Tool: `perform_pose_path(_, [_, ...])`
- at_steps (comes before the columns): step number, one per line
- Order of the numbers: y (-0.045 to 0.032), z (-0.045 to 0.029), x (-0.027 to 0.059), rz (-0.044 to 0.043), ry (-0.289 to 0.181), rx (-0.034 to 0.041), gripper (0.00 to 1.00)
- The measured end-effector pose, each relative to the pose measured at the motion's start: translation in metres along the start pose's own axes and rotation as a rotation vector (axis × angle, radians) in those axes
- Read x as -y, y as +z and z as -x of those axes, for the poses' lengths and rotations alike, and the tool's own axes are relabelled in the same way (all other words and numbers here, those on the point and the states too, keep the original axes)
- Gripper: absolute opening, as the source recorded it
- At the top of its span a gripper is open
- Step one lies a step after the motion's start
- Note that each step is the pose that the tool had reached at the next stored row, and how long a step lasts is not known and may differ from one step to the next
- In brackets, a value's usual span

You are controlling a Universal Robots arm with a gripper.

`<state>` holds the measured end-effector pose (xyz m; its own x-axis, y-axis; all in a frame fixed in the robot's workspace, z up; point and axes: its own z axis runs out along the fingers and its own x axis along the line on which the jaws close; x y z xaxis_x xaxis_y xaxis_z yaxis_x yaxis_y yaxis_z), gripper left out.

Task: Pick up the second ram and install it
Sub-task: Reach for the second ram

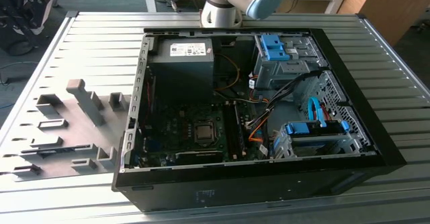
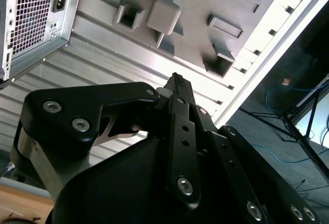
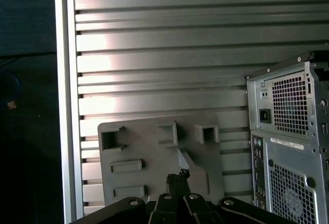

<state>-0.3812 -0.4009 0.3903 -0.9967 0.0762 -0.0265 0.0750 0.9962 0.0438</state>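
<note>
Exterior view: an open PC case (image 1: 201,196) lies on its side on the slatted metal bench (image 1: 376,43), with the square processor (image 1: 203,132) showing on its board. On the exterior view's left, beside the case, sits the grey holder plate (image 1: 74,133). A slim dark strip in one of its long slots looks to be the second ram (image 1: 57,150), though it is hard to make out. The arm (image 1: 232,0) rises behind the case. In both wrist views the tool (image 2: 177,82) (image 3: 178,176) hangs high above the holder plate, fingertips drawn narrow and close together with nothing between them, well apart from the ram.
</note>
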Motion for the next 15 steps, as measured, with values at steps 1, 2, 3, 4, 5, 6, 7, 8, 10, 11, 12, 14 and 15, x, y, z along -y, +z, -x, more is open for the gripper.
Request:
perform_pose_path(1, [0.0002, -0.0004, 0.0009, -0.0002, 0.0, 0.0, 0.11])
perform_pose_path(2, [0.0003, -0.0007, 0.0019, -0.0003, 0.0, 0.0, 0.11])
perform_pose_path(3, [0.0005, -0.0009, 0.003, -0.0003, 0.0, 0.0, 0.11])
perform_pose_path(4, [0.0007, -0.0013, 0.0041, -0.0004, 0.0, 0.0, 0.11])
perform_pose_path(5, [0.0009, -0.0017, 0.0052, -0.0004, 0.0, 0.0001, 0.11])
perform_pose_path(6, [0.0011, -0.0021, 0.0062, -0.0004, 0.0, 0.0, 0.11])
perform_pose_path(7, [0.0012, -0.0026, 0.0071, -0.0005, 0.0, 0.0, 0.11])
perform_pose_path(8, [0.0014, -0.0032, 0.0079, -0.0004, 0.0, 0.0, 0.11])
perform_pose_path(10, [0.0018, -0.0043, 0.0092, -0.0005, 0.0, 0.0, 0.11])
perform_pose_path(11, [0.002, -0.0047, 0.0097, -0.0005, 0.0, 0.0, 0.11])
perform_pose_path(12, [0.0022, -0.005, 0.0102, -0.0005, 0.0, 0.0, 0.11])
perform_pose_path(14, [0.0025, -0.0057, 0.0112, -0.0005, 0.0, -0.0001, 0.11])
perform_pose_path(15, [0.0026, -0.0061, 0.0116, -0.0005, 0.0, 0.0, 0.11])
